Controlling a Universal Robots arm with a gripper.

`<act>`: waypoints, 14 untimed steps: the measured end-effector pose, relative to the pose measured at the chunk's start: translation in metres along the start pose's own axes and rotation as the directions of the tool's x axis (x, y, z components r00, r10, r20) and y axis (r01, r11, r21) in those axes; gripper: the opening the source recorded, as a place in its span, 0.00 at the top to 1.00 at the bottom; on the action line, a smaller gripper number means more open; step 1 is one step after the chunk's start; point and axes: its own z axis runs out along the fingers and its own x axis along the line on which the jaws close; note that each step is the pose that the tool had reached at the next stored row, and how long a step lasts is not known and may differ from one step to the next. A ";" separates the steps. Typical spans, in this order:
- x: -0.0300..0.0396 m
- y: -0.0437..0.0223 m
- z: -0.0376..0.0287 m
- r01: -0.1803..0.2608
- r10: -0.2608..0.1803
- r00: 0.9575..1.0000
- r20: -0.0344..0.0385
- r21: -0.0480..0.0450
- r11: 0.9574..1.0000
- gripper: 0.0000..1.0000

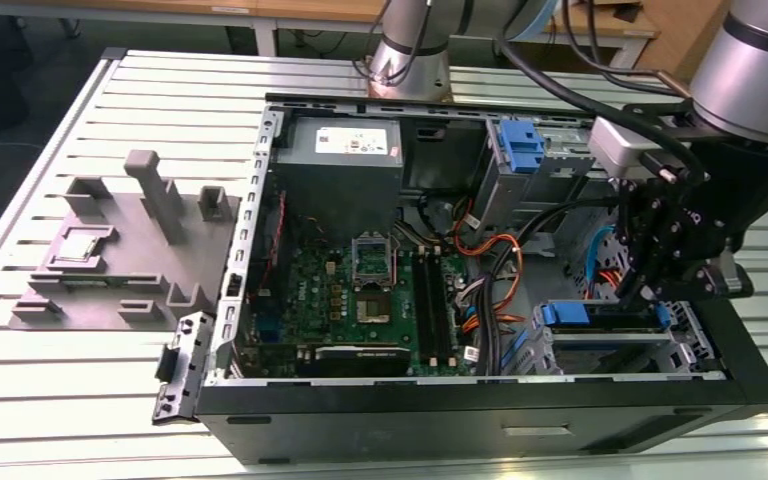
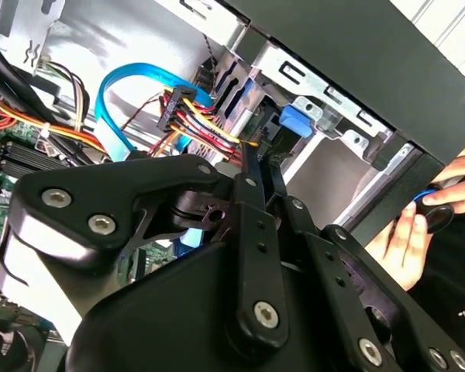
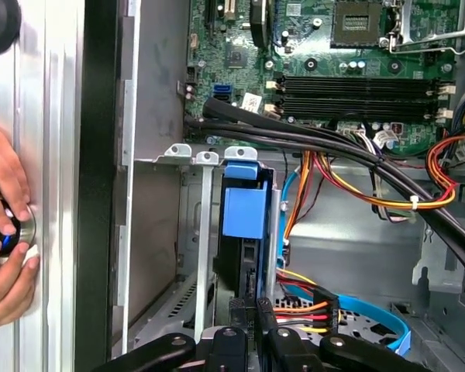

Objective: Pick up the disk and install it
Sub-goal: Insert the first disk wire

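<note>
The gripper [image 1: 654, 290] hangs low inside the open computer case [image 1: 491, 405], at about four o'clock from the motherboard [image 1: 357, 300] in the exterior view. Its black fingers [image 3: 252, 322] are drawn close together on the rear edge of the disk [image 3: 244, 256], which stands on edge, partway into a slot of the metal drive cage [image 3: 201, 232], its blue carrier tab [image 3: 244, 209] uppermost in the first wrist view. In the second wrist view the fingers [image 2: 252, 174] meet beside that blue tab [image 2: 293, 121]. A bundle of red, yellow and black power leads [image 3: 306, 310] and a light-blue data cable [image 2: 112, 101] lie just beside the gripper. Farther off, at twelve o'clock, sits the grey power supply [image 1: 341, 150]. Outside the case wall a person's hand [image 3: 4, 232] holds a small round object against the slatted table [image 1: 37, 380].
</note>
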 end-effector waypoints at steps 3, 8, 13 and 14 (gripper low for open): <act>-0.0001 -0.0011 0.0006 -0.010 0.010 1.000 0.003 -0.001 1.000 0.83; -0.0001 -0.0030 0.0011 -0.026 0.026 1.000 0.003 -0.004 1.000 0.83; -0.0002 -0.0030 0.0019 -0.028 0.028 1.000 0.005 -0.004 1.000 0.83; -0.0003 -0.0030 0.0022 -0.028 0.028 1.000 0.006 -0.004 1.000 0.83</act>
